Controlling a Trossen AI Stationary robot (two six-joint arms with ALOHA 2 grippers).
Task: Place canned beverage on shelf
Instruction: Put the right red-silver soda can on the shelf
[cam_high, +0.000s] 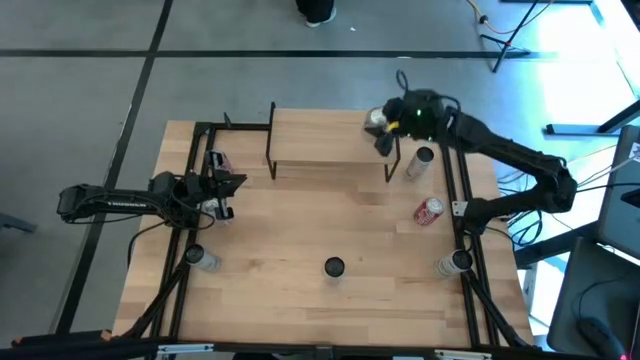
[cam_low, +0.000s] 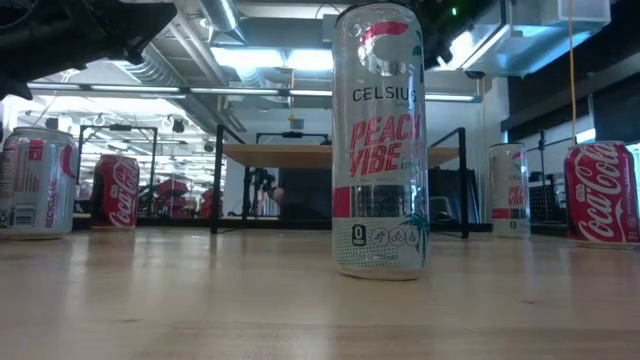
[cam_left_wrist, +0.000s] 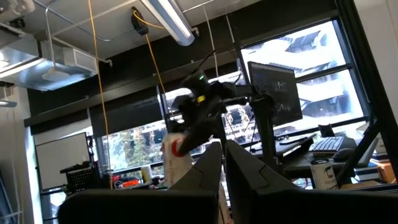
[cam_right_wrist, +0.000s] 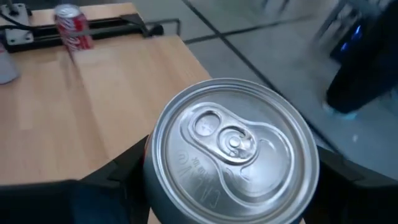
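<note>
The shelf (cam_high: 325, 140), a light-wood board on black legs, stands at the table's far middle; it also shows in the low view (cam_low: 290, 155). My right gripper (cam_high: 385, 128) is over the shelf's right end, shut on a silver can (cam_high: 376, 119) whose top fills the right wrist view (cam_right_wrist: 233, 146). My left gripper (cam_high: 228, 185) is shut and empty at the table's left, its fingers together in the left wrist view (cam_left_wrist: 222, 163). In the low view the held can is hidden behind a tall Celsius can (cam_low: 380, 140). My right gripper pinches the can's side wall below the rim (cam_right_wrist: 152, 168) between its two fingers, one on each side. The fingers (cam_right_wrist: 121, 174) come from the table's right, slanting down. The can is upright, top up. I cannot tell whether its base rests on the shelf.
Upright cans stand on the table: a silver one (cam_high: 423, 160) right of the shelf, the Celsius can (cam_high: 334, 266) near the front middle, silver ones at the front left (cam_high: 200, 258) and front right (cam_high: 455, 262). Red cola cans are at the right (cam_high: 429, 210) and far left (cam_high: 218, 160).
</note>
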